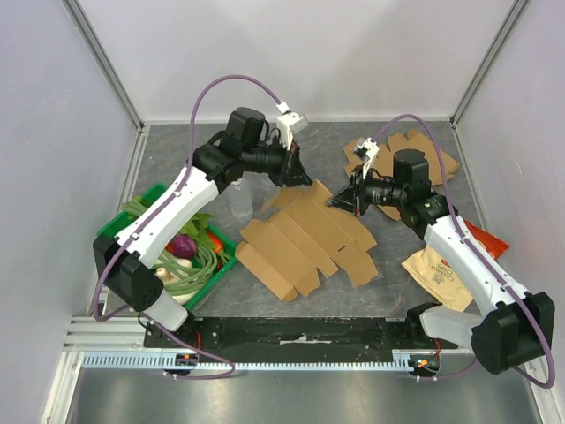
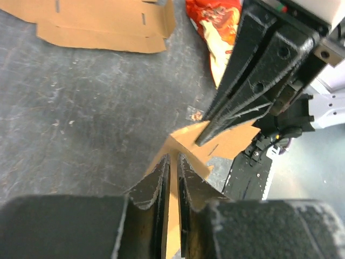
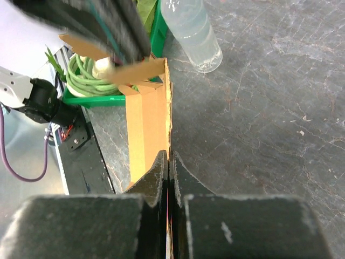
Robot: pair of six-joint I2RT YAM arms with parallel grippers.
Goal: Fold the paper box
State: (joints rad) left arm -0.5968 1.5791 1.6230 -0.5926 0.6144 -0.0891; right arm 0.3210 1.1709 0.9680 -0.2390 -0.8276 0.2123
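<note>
Box (image 1: 305,238) plain tan-brown. Tabletop (image 1: 177,155) dark grey, scuffed w/ pale flecks. Bin (image 1: 106,234) at 9 o'clock bright green; beans (image 1: 190,269) inside lighter green. Bag (image 1: 487,238) at 3 o'clock red-orange. Left pincer (image 1: 298,177), right pincer (image 1: 338,201) black.

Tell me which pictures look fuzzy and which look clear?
Top external view: sharp all over, evenly lit, the cardboard box crisp. Right wrist view: the left gripper at the top is smeared, the bottle clear. Left wrist view: softest along the bottom, the table blurred.
</note>
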